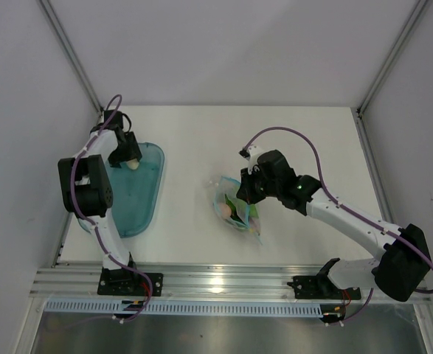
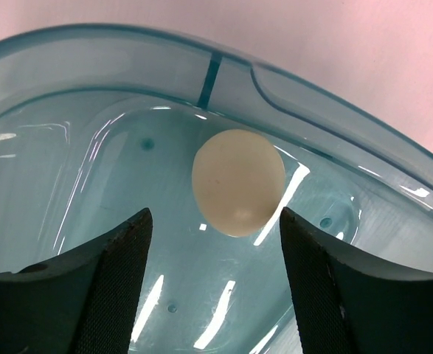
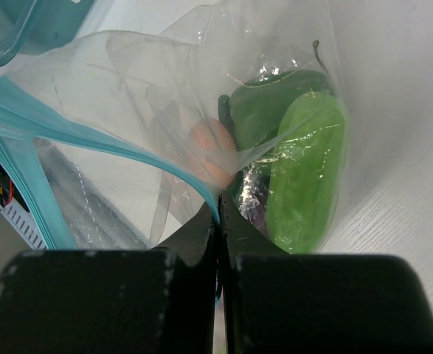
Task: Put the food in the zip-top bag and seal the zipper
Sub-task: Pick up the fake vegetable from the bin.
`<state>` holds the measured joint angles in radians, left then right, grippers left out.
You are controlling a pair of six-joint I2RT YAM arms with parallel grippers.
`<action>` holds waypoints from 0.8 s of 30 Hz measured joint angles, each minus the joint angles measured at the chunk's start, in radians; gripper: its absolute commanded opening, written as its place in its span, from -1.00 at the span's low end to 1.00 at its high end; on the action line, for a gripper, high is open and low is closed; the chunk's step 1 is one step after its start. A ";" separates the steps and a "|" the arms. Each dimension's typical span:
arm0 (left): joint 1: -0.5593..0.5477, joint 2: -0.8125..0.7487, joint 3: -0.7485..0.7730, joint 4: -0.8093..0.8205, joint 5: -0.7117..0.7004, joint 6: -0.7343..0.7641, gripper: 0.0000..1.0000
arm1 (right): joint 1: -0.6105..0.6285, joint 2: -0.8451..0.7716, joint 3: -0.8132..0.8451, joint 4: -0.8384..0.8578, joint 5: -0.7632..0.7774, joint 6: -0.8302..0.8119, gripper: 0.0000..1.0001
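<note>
Your left gripper (image 2: pixel 215 221) is spread, and the cream egg-shaped food piece (image 2: pixel 238 181) lies just ahead between its tips in the blue tray (image 2: pixel 68 88), long axis pointing away from the hand. Your right gripper (image 3: pixel 220 214), pressed together, pinches the zip-top bag (image 3: pixel 127 88) at its zipper (image 3: pixel 91 140), with green food (image 3: pixel 308 169) just beyond.

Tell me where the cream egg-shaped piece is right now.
The cream egg-shaped piece lies in the translucent blue tray at the left of the top view, just ahead of and between the open fingers of the left gripper.
</note>
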<state>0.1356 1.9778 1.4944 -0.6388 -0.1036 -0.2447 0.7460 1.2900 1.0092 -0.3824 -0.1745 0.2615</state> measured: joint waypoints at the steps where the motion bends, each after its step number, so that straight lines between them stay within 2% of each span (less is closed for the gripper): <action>1: -0.001 0.000 0.000 -0.003 -0.001 0.000 0.44 | 0.000 0.000 0.000 0.000 0.000 0.000 -1.00; 7: -0.016 0.021 0.018 -0.029 -0.027 0.001 0.47 | 0.000 0.000 -0.002 0.002 -0.004 0.000 -1.00; 10: -0.031 0.043 0.042 -0.044 -0.047 0.003 0.64 | 0.000 0.000 -0.002 0.006 -0.010 0.000 -1.00; 13: -0.050 0.061 0.070 -0.072 -0.070 0.003 0.71 | 0.000 0.000 -0.002 0.006 -0.011 0.000 -1.00; 24: -0.066 0.125 0.185 -0.176 -0.102 0.001 0.72 | 0.000 0.000 -0.002 0.006 -0.026 0.000 -1.00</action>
<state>0.0696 2.1025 1.6798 -0.8150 -0.2054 -0.2436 0.7460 1.2903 1.0077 -0.3759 -0.2005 0.2615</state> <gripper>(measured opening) 0.861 0.002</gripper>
